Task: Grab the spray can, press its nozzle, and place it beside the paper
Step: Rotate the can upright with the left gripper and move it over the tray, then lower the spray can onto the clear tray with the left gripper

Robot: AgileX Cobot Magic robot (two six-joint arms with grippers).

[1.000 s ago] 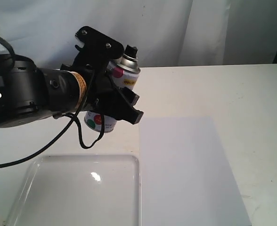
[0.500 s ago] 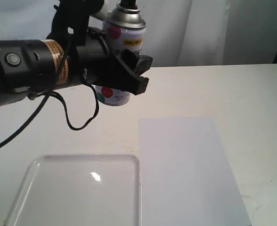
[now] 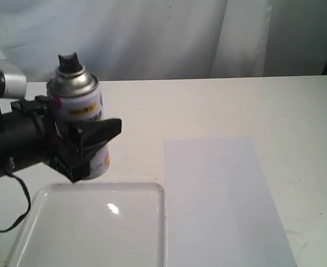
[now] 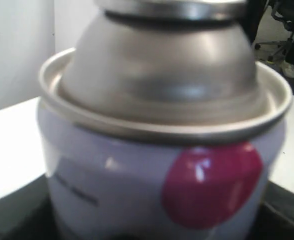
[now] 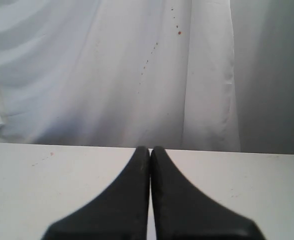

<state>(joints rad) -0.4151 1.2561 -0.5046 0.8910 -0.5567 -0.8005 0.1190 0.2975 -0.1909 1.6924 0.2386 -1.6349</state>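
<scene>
The spray can (image 3: 77,105) stands upright at the left, white with a yellow label band and a silver shoulder, held above the table by my left gripper (image 3: 88,146), which is shut on its body. Its black nozzle (image 3: 68,62) points up with nothing on it. The left wrist view is filled by the spray can (image 4: 157,165), showing a magenta dot and the silver rim. The paper (image 3: 219,200) lies flat to the right of the can, apart from it. My right gripper (image 5: 150,150) is shut and empty over bare table; it does not show in the exterior view.
A glossy white tray (image 3: 41,194) with a raised rim lies at the front left, just below the held can and touching the paper's left edge. A white curtain (image 3: 169,33) hangs behind the table.
My left arm has carried the can from above the table's back middle toward the front and to the left, now just above the tray's far edge. The can stays upright in the grip.
</scene>
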